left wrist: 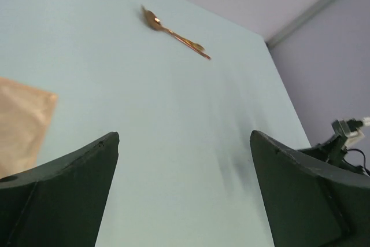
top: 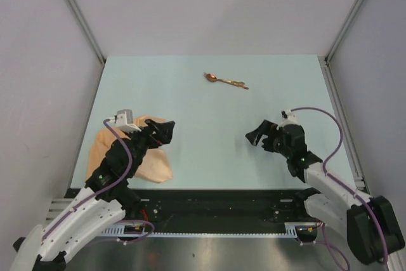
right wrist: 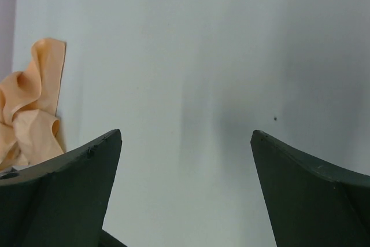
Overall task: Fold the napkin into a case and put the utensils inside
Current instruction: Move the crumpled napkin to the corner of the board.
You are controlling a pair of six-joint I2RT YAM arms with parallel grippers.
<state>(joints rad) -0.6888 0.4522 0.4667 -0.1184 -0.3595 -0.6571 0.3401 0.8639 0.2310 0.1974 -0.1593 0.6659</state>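
**Both grippers spread wide, napkin at lower left, utensils far up the table**

In the top view the pale green table fills the middle of the frame, and a broad bare stretch runs across its centre and right side. The napkin lies at the lower left, close to the table's left and near edges. The left arm crosses over it and hides its middle.

The left gripper hangs above the napkin's upper right part, jaws apart and holding nothing. The right gripper sits at centre right over bare table, likewise spread and empty. The two are well apart.

The utensils lie together in the upper middle, well away from the napkin and both grippers. Their long axis runs nearly level across the frame, dipping slightly to the right, with the spoon bowl at the left end.

The left wrist view shows the utensils at upper centre and one flat napkin corner at the left edge. Only the right wrist view shows the napkin bunched into upright folds, at its left edge.
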